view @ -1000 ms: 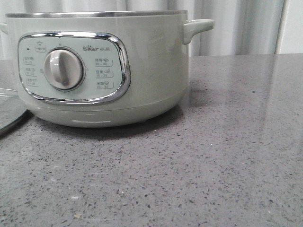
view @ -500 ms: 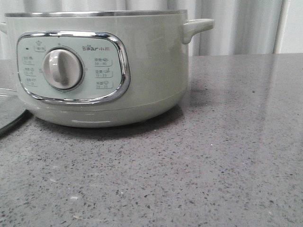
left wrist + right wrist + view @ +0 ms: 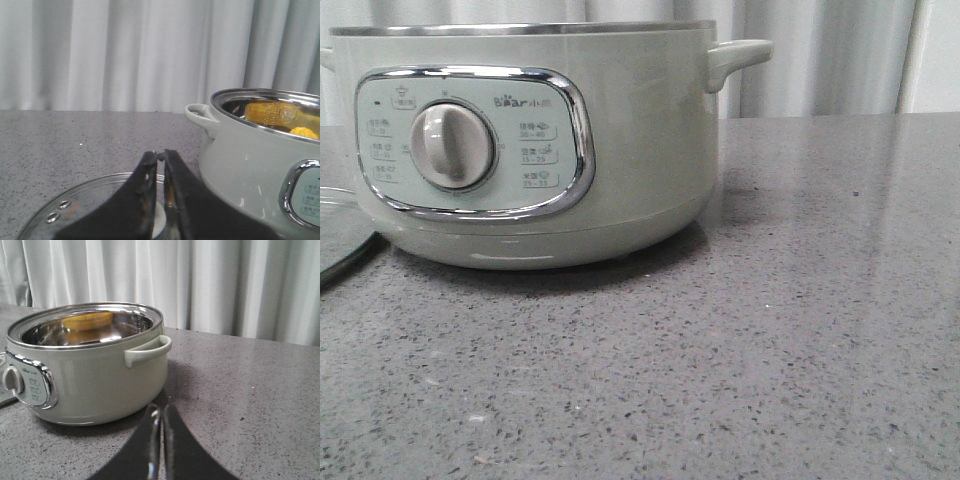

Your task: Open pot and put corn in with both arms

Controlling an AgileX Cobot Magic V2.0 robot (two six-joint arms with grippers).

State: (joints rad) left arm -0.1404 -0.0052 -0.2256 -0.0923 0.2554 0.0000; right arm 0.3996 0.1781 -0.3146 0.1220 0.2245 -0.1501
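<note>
The pale green pot (image 3: 530, 140) stands open on the grey stone table, its dial panel (image 3: 470, 140) facing the front camera. It also shows in the left wrist view (image 3: 260, 150) and the right wrist view (image 3: 90, 365). The yellow corn (image 3: 305, 132) lies inside the pot, and its yellow shows on the steel inner wall (image 3: 87, 320). My left gripper (image 3: 161, 155) is shut and empty, above the glass lid (image 3: 90, 200) to the left of the pot. My right gripper (image 3: 161, 410) is shut and empty, low over the table to the right of the pot. Neither gripper shows in the front view.
The glass lid lies flat on the table left of the pot, its edge in the front view (image 3: 340, 240). The pot's side handles (image 3: 735, 55) stick out. Bare speckled tabletop (image 3: 800, 330) spreads to the right and front. White curtains hang behind.
The pot sits a hair further left in the front view than a second ago. Nothing else differs.
</note>
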